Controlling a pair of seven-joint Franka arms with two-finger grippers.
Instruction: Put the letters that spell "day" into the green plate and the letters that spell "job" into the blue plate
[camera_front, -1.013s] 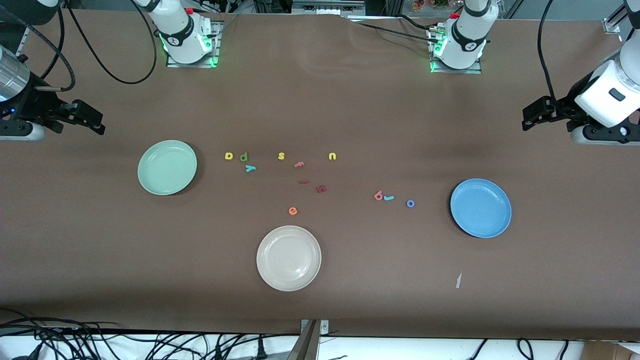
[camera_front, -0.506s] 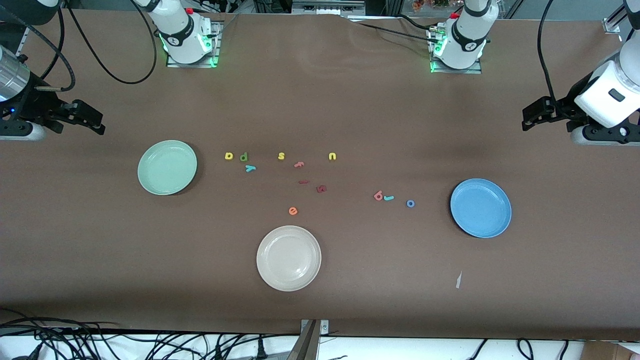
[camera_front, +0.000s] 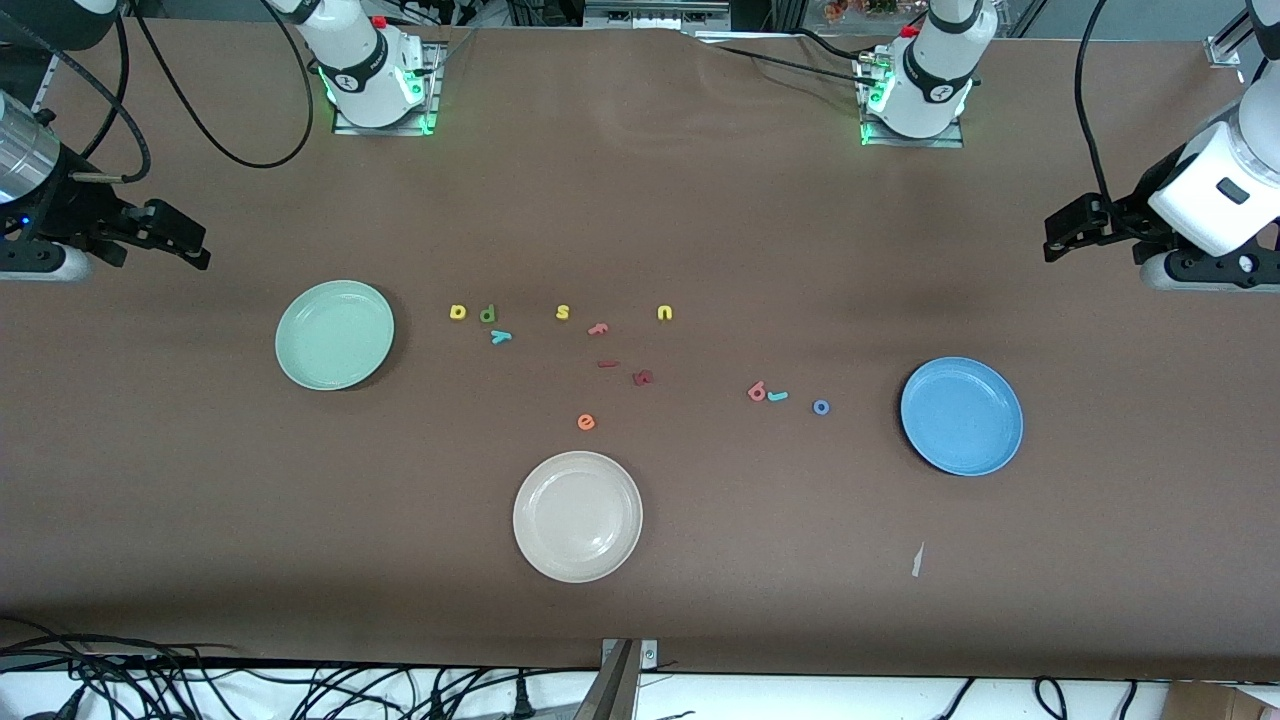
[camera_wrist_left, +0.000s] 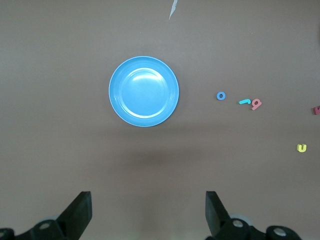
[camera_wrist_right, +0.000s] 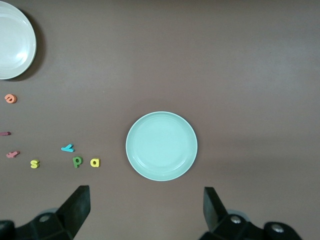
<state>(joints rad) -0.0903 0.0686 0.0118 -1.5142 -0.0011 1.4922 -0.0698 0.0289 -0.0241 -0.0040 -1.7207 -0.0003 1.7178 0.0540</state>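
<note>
**Both claws released, all letters on the counter**

You have the left claw (camera_front: 1062, 232) and right claw (camera_front: 180, 240) spread wide, grasping nothing, each waiting above its own end of the counter (camera_front: 700, 200). The green plate (camera_front: 335, 334) sits beside a (camera_front: 458, 312), d (camera_front: 487, 314), y (camera_front: 501, 337). The blue plate (camera_front: 961, 416) lies near o (camera_front: 821, 407), j (camera_front: 778, 396), b (camera_front: 757, 391).
</note>
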